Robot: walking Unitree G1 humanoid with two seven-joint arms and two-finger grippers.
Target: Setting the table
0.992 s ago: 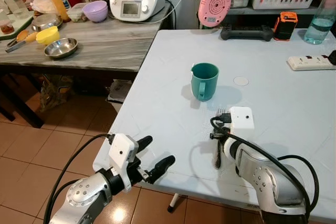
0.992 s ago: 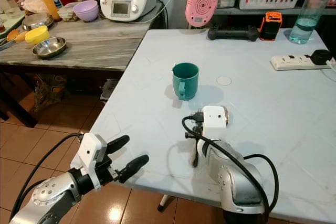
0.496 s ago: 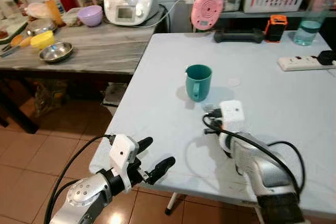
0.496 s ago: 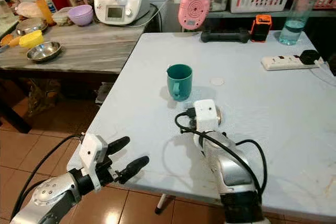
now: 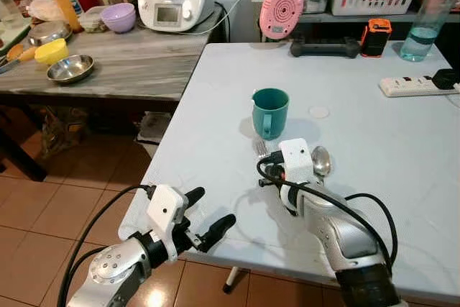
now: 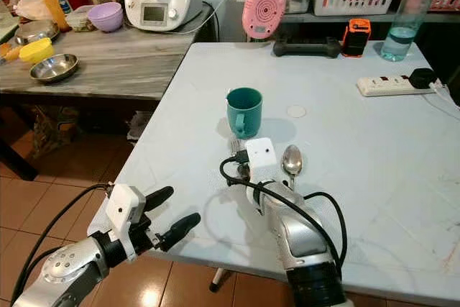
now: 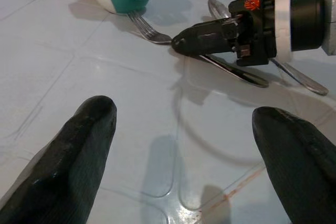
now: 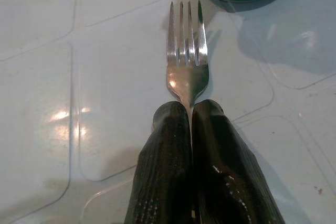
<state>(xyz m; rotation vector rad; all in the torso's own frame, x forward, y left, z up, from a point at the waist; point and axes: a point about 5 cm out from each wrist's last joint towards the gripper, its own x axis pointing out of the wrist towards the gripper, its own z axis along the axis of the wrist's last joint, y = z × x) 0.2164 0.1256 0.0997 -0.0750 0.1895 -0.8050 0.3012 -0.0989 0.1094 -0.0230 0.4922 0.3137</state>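
While right end effector (image 8: 190, 124) clamps fork (image 8: 186, 61) | arm now nearer cup (image 5: 270, 111) | spoon (image 5: 320, 160) uncovered

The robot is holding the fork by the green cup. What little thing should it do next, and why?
Probably open the right gripper and let the fork go. Its fingers are pinched shut on the fork's neck, the tines lie flat on the table just short of the green cup, and the spoon already lies beside it. The left gripper hangs open over the table near its edge.

Fork (image 5: 260, 150) left of spoon (image 5: 320, 160), before cup (image 5: 270, 112).
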